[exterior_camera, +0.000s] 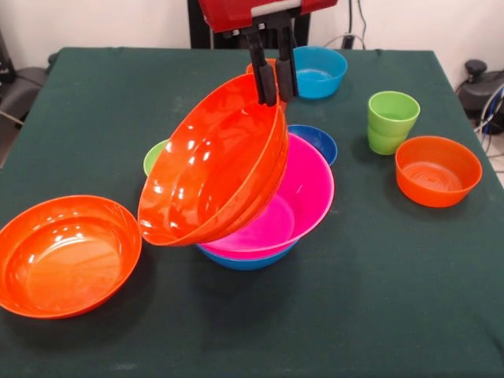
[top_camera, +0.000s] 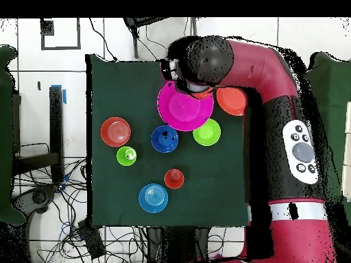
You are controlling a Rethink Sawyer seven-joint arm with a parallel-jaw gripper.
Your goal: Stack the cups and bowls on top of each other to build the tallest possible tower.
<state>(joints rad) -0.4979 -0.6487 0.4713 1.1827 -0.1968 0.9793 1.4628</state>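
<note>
- Your gripper [exterior_camera: 274,87] hangs over the middle of the table, its two black fingers [exterior_camera: 260,75] clamped on the far rim of a large orange bowl [exterior_camera: 213,161].
- That held bowl is tipped steeply, its mouth facing you and to the left, its lower edge down by the tower's near left side. It looks like more than one orange rim nested there, though you cannot be sure.
- The tower [exterior_camera: 268,236] sits at the table's centre: a pink bowl [exterior_camera: 299,201] nested in a blue bowl [exterior_camera: 248,260], only the blue rim showing beneath.
- From overhead, the arm [top_camera: 274,89] covers the held bowl almost wholly; the pink bowl shows just beside the wrist.
- A second large orange bowl [exterior_camera: 67,256] lies upright at near left, just beside the tilted one.
- A small green bowl [exterior_camera: 153,157] peeks out behind the held bowl on the left.
- A dark blue bowl [exterior_camera: 319,142] sits just behind the tower, on the right.
- A light blue bowl [exterior_camera: 319,71] stands at the far edge, behind the gripper.
- On the right, a green cup [exterior_camera: 391,122] stands upright, with a small orange bowl [exterior_camera: 438,170] just beside it, nearer you.
</note>
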